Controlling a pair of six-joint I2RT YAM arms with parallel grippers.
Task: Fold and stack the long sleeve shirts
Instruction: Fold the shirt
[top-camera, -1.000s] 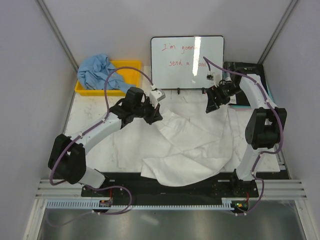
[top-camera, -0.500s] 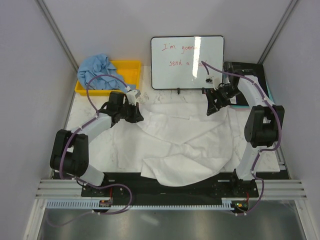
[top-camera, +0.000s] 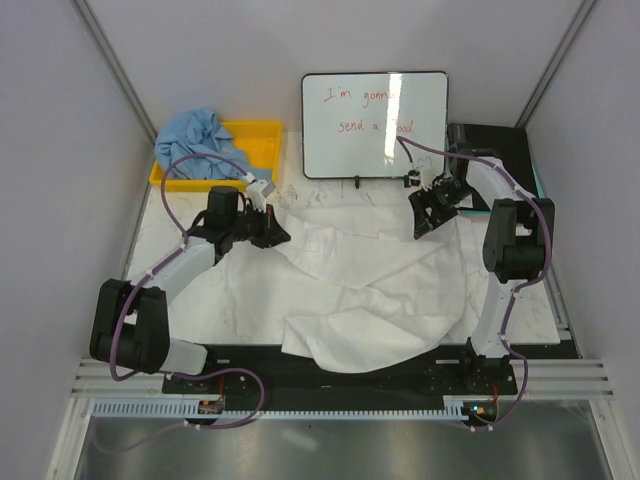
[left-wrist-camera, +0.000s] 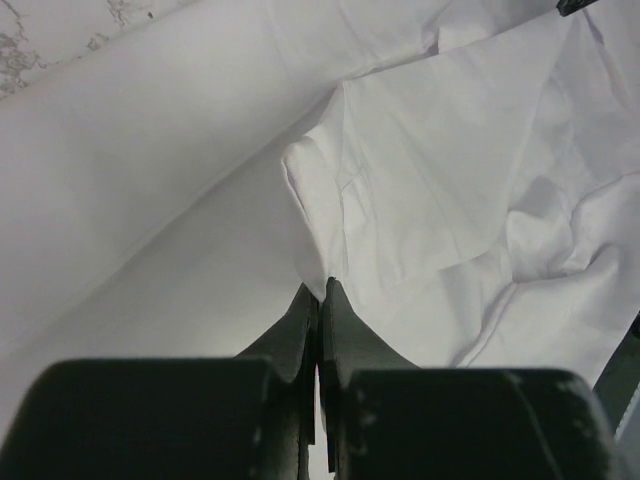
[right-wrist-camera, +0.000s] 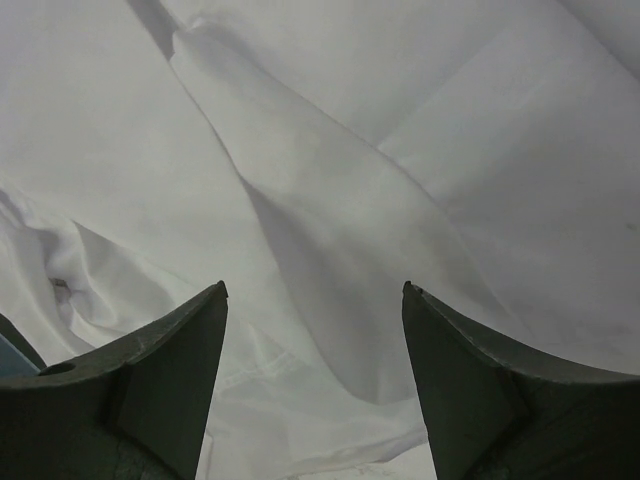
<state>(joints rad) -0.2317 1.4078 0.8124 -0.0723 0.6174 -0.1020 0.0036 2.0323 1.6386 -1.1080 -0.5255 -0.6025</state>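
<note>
Near edge: white shirt (top-camera: 380, 290) sprawls across the counter (top-camera: 200, 290), hem drooping off the front. Left pincer (left-wrist-camera: 320, 300), clamped on a fold at its upper-left edge, has dragged that edge leftward in the last second, spreading the cloth. Right pincer (right-wrist-camera: 315, 290) hovers wide over the far-right part, gripping nothing. Far left: blue shirt (top-camera: 190, 140) bunched on yellow bin (top-camera: 262, 130). Likely flattening; folding not begun.

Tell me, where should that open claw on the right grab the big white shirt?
Probably the raised fold of the white shirt just below the right gripper, coming straight down from above. This ridge stands up and leads into the gap between the open fingers.
</note>
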